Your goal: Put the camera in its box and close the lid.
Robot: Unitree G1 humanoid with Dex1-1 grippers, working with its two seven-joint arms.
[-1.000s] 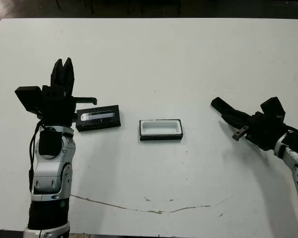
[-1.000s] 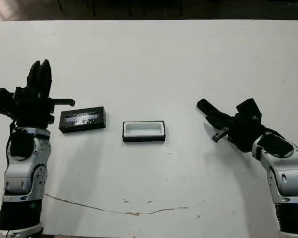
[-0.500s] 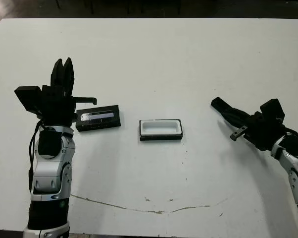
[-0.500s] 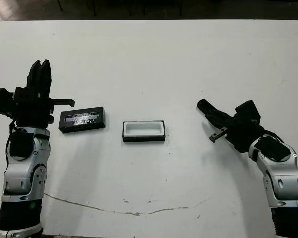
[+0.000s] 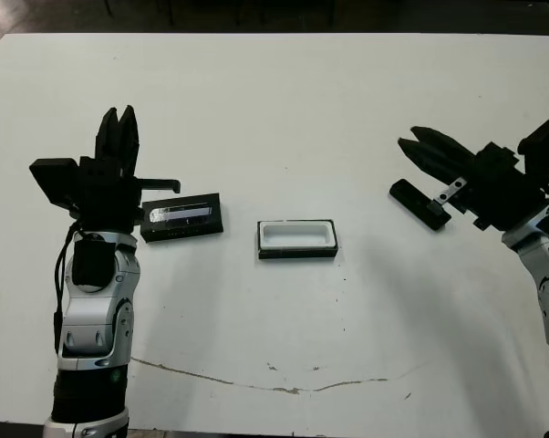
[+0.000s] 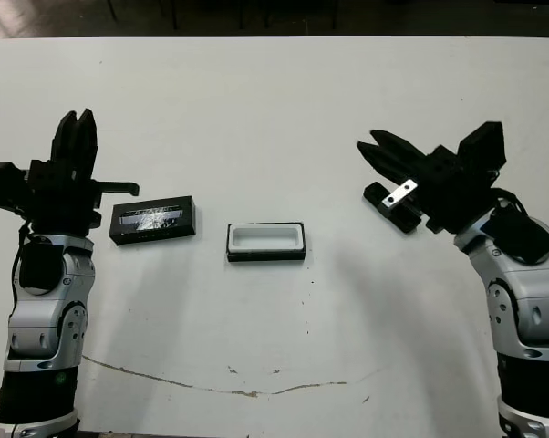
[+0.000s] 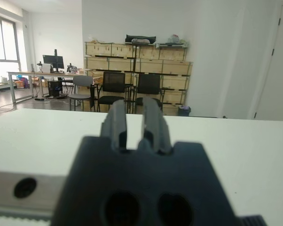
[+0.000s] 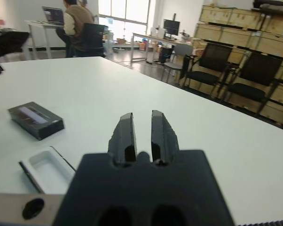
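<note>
Right gripper has been lifted up and back since the earlier frames; it was low over the table w/ fingers pointing toward centre, now it is raised. Camera, formerly hidden under that gripper, is now exposed and lying flat on the table, just below and beside the gripper, apparently not touched. Judged: no grasp was made, so pickup is not yet done and must be retried.

Right fingers are seen nearly together w/ only a narrow slit between, nothing held. Left gripper is unchanged: upright at the robot's left, fingers close together, empty.

Camera appears as a slim black bar, angled diagonally, well apart from the box to the box's right. Screen cannot be made out at this size. Box sits open at table centre, white lining showing, empty. Lid lies flat just beside the left gripper, silvery strip up, near but apart from the box.
</note>
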